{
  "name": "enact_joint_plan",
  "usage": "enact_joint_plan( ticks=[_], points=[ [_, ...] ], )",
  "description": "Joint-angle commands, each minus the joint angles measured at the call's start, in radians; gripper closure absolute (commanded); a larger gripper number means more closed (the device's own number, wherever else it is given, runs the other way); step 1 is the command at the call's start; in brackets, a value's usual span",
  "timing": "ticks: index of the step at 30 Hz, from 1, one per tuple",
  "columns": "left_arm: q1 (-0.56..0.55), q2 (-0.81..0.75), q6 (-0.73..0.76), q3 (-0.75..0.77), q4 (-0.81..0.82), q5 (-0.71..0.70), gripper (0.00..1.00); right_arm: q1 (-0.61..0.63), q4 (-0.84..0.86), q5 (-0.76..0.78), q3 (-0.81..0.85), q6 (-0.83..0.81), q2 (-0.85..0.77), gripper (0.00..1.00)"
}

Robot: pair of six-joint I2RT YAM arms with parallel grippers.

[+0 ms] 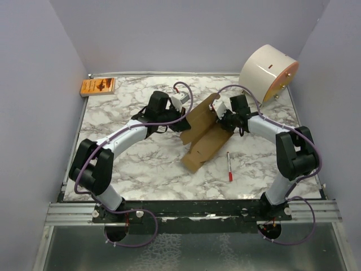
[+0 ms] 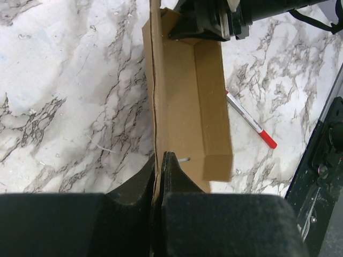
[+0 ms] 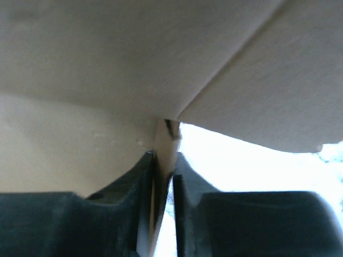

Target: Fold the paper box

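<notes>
Black fingers (image 2: 174, 174) of the left gripper (image 2: 162, 160): pressed together on the near end of one raised wall of the plain brown, creased cardboard paper box (image 2: 185, 96), with the sheet's edge caught between the pads. Black fingers (image 3: 188, 179) of the right gripper (image 3: 163, 160): likewise narrowed to a slit, opening around a thin cardboard edge. Above them, close and blurred, more of the same cardboard across the whole upper wrist view.

From above: sits half-folded near the middle of the white, grey-veined marble tabletop (image 1: 141, 164), between the two grippers. Runs lengthwise from far right to near left. Left gripper (image 1: 176, 113) at its left flank, right gripper (image 1: 224, 117) at its right flank toward the far end.

From the left wrist: forms an open trough. Flat floor panel in the middle, held wall upright on the left and seen edge-on, opposite wall folded up on the right, short flap turned up at the near end. Right gripper (image 2: 206, 24) at the far end of that trough.

Just right of the box, not touching it: slim white pen with a red cap (image 1: 229, 166), flat on the marble. Far left corner: small flat orange printed packet (image 1: 97, 86). Far right corner: big white cylinder with a tan end face (image 1: 265, 70), tilted and well apart from the cardboard.
</notes>
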Motion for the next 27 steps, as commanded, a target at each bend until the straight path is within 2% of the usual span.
enact_joint_plan(
  ticks=[1, 3, 6, 15, 21, 27],
  points=[
    [-0.004, -0.032, 0.015, 0.035, 0.009, -0.019, 1.00, 0.008, 0.015, 0.000, -0.006, -0.023, -0.029, 0.71],
    [-0.004, -0.032, 0.021, 0.040, 0.001, -0.025, 1.00, 0.006, 0.003, -0.008, 0.000, -0.019, -0.037, 0.64],
    [-0.004, -0.035, 0.035, 0.047, -0.017, -0.041, 1.00, 0.002, -0.013, -0.044, 0.003, -0.008, -0.067, 0.59],
    [-0.004, -0.055, 0.091, 0.067, -0.060, -0.071, 1.00, -0.021, -0.169, -0.285, 0.074, -0.016, -0.140, 0.39],
    [-0.004, -0.066, 0.142, 0.079, -0.099, -0.089, 1.00, -0.077, -0.252, -0.444, 0.098, -0.047, -0.212, 0.36],
    [-0.004, -0.044, 0.159, 0.092, -0.138, -0.099, 1.00, -0.178, -0.346, -0.778, 0.043, -0.114, -0.319, 0.38]
  ],
)
